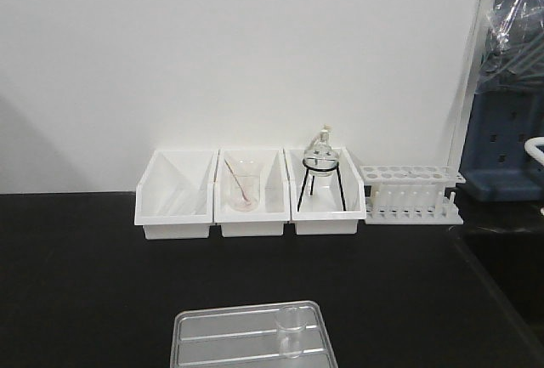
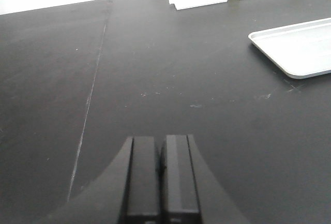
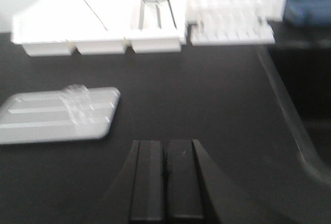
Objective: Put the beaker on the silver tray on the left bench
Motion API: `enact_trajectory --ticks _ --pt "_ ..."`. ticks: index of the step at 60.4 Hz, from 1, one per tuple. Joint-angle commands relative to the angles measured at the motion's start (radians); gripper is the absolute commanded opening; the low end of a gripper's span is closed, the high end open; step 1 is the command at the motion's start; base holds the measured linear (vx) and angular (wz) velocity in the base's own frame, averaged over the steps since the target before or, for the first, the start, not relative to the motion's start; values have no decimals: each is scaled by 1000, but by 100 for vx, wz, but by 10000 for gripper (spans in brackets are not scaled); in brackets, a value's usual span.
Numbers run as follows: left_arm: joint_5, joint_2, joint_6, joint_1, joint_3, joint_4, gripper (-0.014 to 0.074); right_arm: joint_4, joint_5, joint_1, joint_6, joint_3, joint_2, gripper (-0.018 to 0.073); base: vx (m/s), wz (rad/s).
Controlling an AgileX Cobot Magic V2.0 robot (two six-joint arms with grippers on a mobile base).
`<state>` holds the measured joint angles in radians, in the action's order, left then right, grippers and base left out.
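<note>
Beaker stands upright, mouth up, on the silver tray.

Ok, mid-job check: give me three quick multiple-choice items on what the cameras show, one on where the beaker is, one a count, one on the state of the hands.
1. Where does the beaker stand?
A. in the middle white bin
B. on the silver tray
C. on bare bench beside the rack

2. How many white bins stand in the row along the wall?
A. two
B. three
C. five

3. How are the left hand and the right hand?
A. both shut and holding nothing
B. left open, right shut on the beaker
C. both wide open

Answers:
1 B: the front view shows the small clear cylinder upright inside the tray's rim, toward its right side.
2 B: three bins stand side by side, with the test tube rack to their right.
3 A: in each wrist view the fingers meet with nothing between them, over the bare bench.
</note>
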<state>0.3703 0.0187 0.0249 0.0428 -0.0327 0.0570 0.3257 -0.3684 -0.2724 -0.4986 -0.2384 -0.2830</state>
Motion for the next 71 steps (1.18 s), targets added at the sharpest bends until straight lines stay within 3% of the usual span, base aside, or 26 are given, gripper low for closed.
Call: enact_trajectory --ticks 1,8,17,24,71 --pt "-75 8 -2 7 -20 -3 1 -33 89 64 19 87 87 -11 0 0" --pt "-75 8 -2 7 -20 -3 1 -87 90 81 72 185 198 -11 0 0" --pt "-75 8 -2 7 -20 -3 1 -205 150 81 212 264 305 -11 0 0" --pt "-75 8 -2 7 -20 -3 1 -230 184 82 266 275 306 -11 0 0" --pt "-75 8 -2 7 -20 -3 1 -235 199 82 285 275 306 -11 0 0"
